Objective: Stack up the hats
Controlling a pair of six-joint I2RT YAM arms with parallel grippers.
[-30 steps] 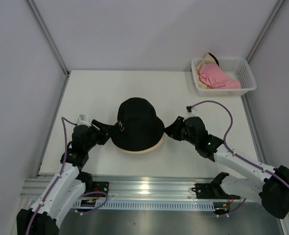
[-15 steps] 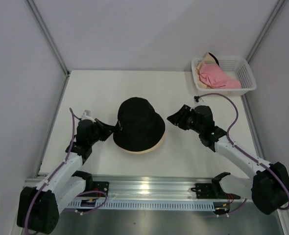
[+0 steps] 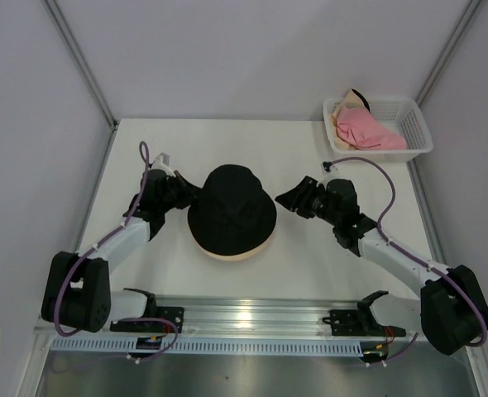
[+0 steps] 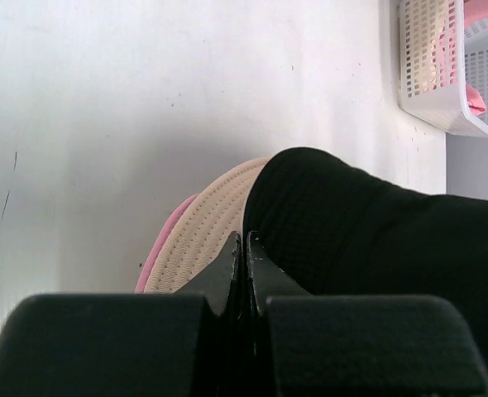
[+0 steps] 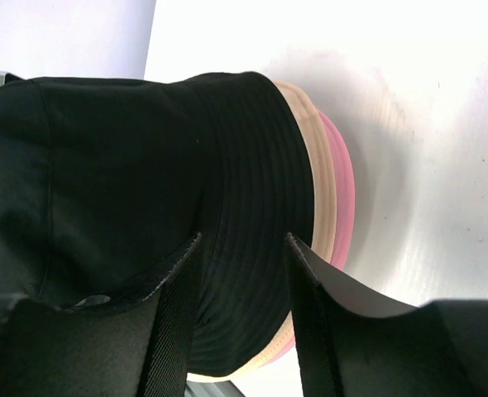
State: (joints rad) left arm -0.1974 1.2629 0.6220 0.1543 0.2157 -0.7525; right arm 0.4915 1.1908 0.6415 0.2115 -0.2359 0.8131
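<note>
- Mid-bench: black hat sits atop cream hat & pink hat.
- Its far-left brim: left fingers clenched tight; can't tell if fabric's pinched.
- Just right, not touching: right fingers released.
- Tip: square brims gently w/o dragging lower hats.
- Far right: more hats wait in basket.

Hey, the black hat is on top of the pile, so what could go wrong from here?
1. The left gripper is shut right at the brim of the black hat. Whether it pinches fabric is unclear, so backing away could drag the hat off the pile.
2. The right gripper is open, close to the same brim. A careless retreat might snag it.
3. The beige hat and pink hat underneath peek out unevenly, so the pile may sit off-centre.
</note>
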